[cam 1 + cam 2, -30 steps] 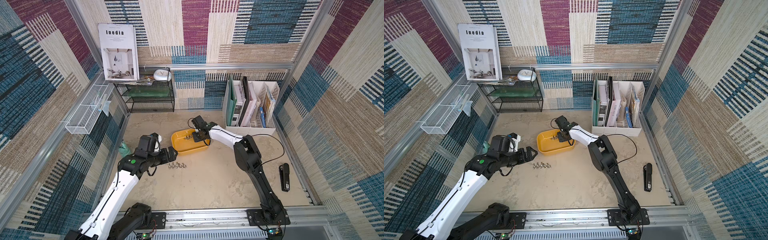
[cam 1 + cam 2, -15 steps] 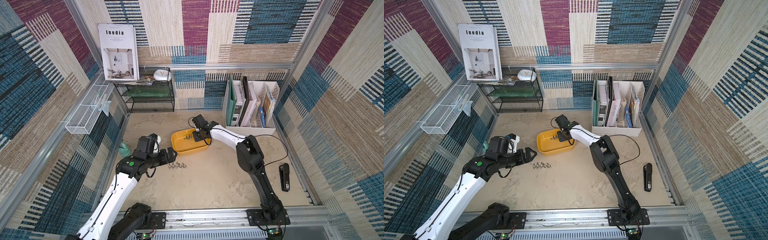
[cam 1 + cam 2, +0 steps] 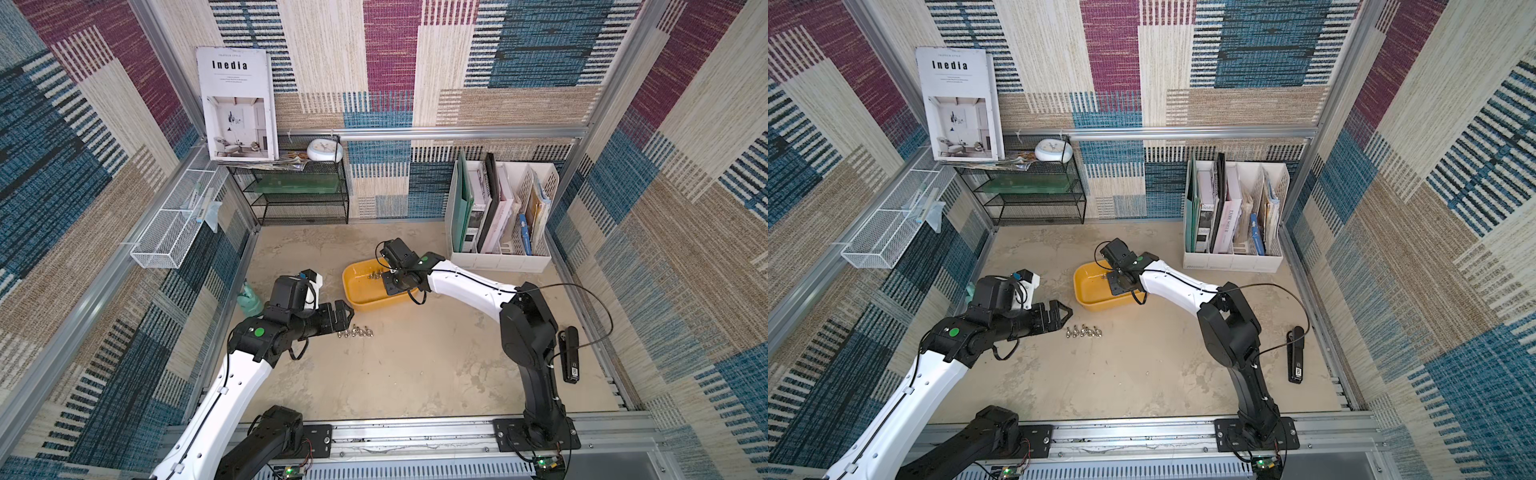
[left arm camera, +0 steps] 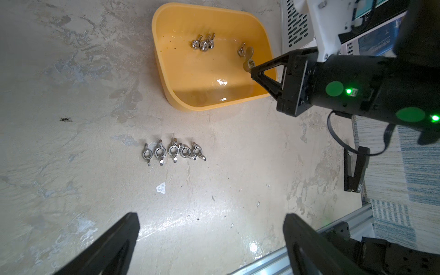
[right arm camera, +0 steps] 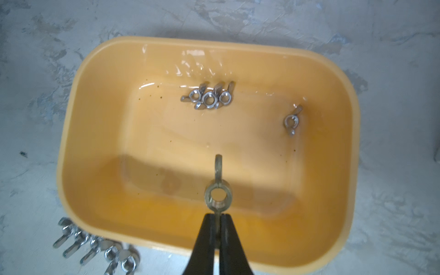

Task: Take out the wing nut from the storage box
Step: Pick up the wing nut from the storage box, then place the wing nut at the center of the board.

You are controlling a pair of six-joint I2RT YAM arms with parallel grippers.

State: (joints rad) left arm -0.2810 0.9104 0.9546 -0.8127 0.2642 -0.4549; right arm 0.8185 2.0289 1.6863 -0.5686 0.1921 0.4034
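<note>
Silver wing nut point(image 5: 216, 194) sticks out from the tip of the right gripper point(image 5: 217, 217), pinched tight by one wing, over the inside of the yellow storage box point(image 5: 83, 133), while the left gripper point(image 4: 211, 216) hangs wide open near five nuts point(image 4: 173, 152) on the table point(image 4: 71, 107).

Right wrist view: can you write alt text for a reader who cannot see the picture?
The right gripper, shut, pinches one wing of a wing nut over the open yellow storage box. Four more nuts lie inside, a cluster of three and a single one. A row of others lies on the table just outside the rim.
</note>
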